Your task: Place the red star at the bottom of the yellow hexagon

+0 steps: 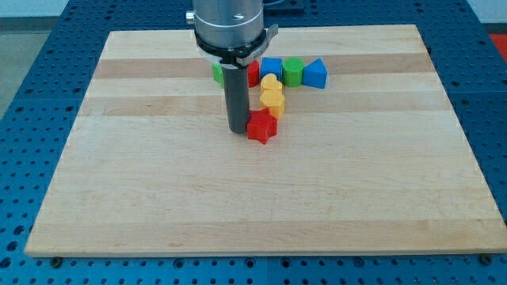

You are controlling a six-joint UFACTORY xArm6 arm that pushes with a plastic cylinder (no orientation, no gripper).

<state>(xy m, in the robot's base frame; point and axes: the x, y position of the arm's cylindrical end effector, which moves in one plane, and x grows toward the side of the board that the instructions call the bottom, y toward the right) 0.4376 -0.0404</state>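
While my tip (239, 130) touches the red star block (261, 127) from its left, the yellow hexagon block (273, 101) sits just above-right; no jaws exist.

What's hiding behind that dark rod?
Behind the rod, whose tip sits just left of the red star, a green block and red block peek out, mostly covered.

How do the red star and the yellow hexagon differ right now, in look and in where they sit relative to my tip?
The red star is pointed; the yellow hexagon is flat-sided. The red star lies nearer the view's bottom, just below the yellow hexagon and slightly left. My tip sits against the red star's left side; the yellow hexagon lies up and right of it. Both rest on the board, close together.
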